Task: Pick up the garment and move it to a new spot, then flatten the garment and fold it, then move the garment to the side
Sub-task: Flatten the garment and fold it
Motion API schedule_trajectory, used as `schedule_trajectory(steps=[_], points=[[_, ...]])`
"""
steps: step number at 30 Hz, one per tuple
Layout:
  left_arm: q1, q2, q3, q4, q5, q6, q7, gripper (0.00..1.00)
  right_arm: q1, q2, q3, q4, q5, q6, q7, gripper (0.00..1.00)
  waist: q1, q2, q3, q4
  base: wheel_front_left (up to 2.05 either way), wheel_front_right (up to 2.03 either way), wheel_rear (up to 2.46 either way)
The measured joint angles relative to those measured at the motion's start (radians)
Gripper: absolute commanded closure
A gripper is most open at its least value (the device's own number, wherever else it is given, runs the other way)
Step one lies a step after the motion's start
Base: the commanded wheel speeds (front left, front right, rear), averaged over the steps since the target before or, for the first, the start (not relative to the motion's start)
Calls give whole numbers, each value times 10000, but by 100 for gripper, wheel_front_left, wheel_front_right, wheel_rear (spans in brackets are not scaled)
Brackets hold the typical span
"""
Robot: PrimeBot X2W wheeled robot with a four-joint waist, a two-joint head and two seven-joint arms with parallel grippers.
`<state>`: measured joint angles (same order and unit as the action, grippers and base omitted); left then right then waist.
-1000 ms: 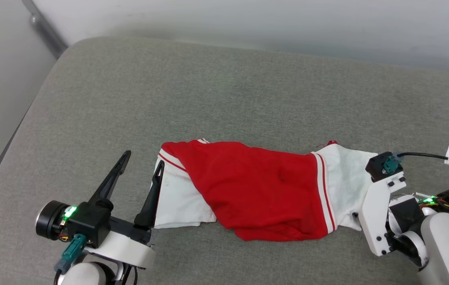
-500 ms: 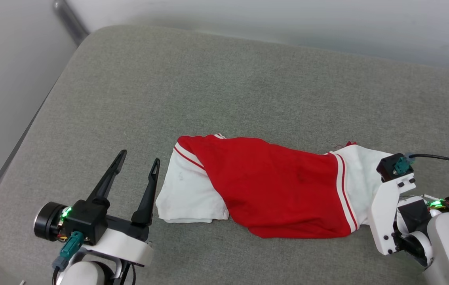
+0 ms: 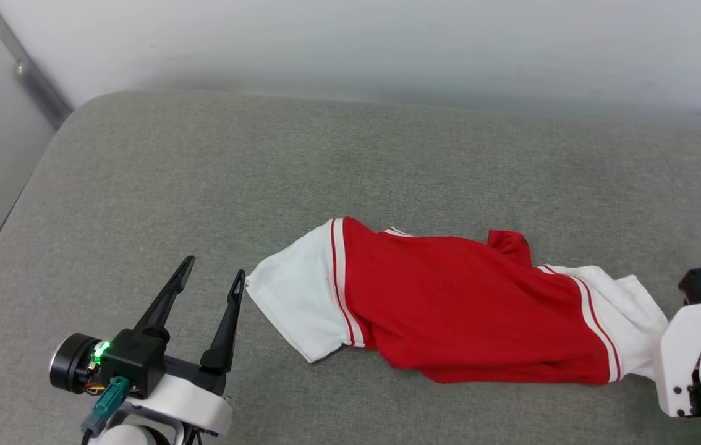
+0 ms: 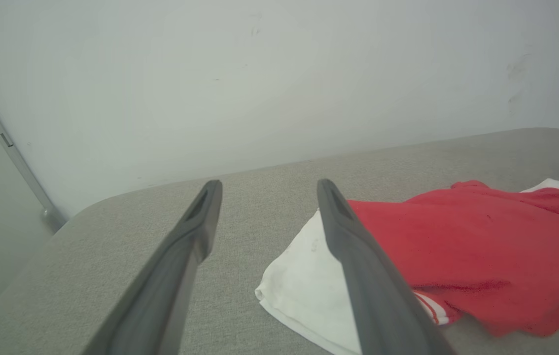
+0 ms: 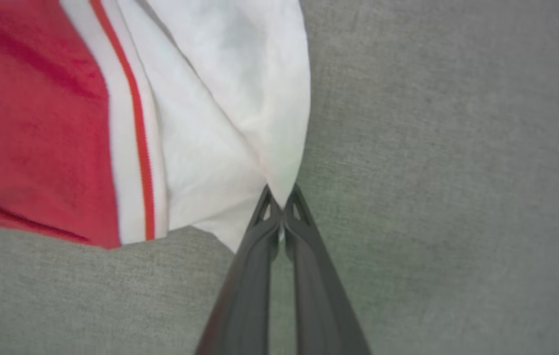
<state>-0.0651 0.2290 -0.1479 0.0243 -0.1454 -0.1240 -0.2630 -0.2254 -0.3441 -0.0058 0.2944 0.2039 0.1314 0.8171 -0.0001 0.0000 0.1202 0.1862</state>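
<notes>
The garment [image 3: 462,306], red with white sleeves and red-and-white stripe trim, lies crumpled across the grey cushion [image 3: 264,173]. Its lettering is hidden. In the right wrist view my right gripper [image 5: 279,191] is shut on the edge of the garment's [image 5: 200,123] white right sleeve, the fabric pinched between the fingertips. The head view shows only that arm's white wrist housing [image 3: 690,358], at the sleeve's right end. My left gripper [image 3: 214,270] is open and holds nothing, just left of the other white sleeve [image 3: 298,303]. In the left wrist view my left gripper [image 4: 268,185] points past the garment [image 4: 457,236].
The cushion's rounded left edge [image 3: 29,185] drops off toward a pale wall with a metal rail [image 3: 23,68]. A white wall [image 3: 387,49] runs along the cushion's far side. Bare cushion stretches behind and left of the garment.
My right gripper has shut on the white sleeve and the garment has slid right, its left sleeve spreading out. The left gripper stays open. The head camera has shifted.
</notes>
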Motion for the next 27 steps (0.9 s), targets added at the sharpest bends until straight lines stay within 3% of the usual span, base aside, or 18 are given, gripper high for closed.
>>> schedule_trajectory(steps=[9, 10, 11, 16, 27], points=[[81, 75, -2, 63, -71, -38, 0, 0, 859, 174, -892, -38, -366, 0, -970, 100, 1, 0, 72, -555, 0, 0, 0], [81, 81, -2, 115, -71, -38, 0, 0, 838, 267, -909, 46, -458, -2, -1208, 56, 1, 0, 91, -604, 0, 0, 0], [79, 86, 4, 153, -73, -38, 0, 0, 812, 408, -911, 153, -462, -4, -1363, 0, 1, 0, 92, -652, 0, 0, 0], [42, 65, 167, 311, -173, -40, 0, 0, 650, 729, -809, 341, -451, -6, -2021, 0, 1, 0, -59, -839, 0, 0, 0], [636, -88, 727, 422, -966, -46, 6, 0, 1237, 1323, -704, -2477, 454, -6, -5517, 0, 1, 0, -571, -1429, 0, 0, 0]])
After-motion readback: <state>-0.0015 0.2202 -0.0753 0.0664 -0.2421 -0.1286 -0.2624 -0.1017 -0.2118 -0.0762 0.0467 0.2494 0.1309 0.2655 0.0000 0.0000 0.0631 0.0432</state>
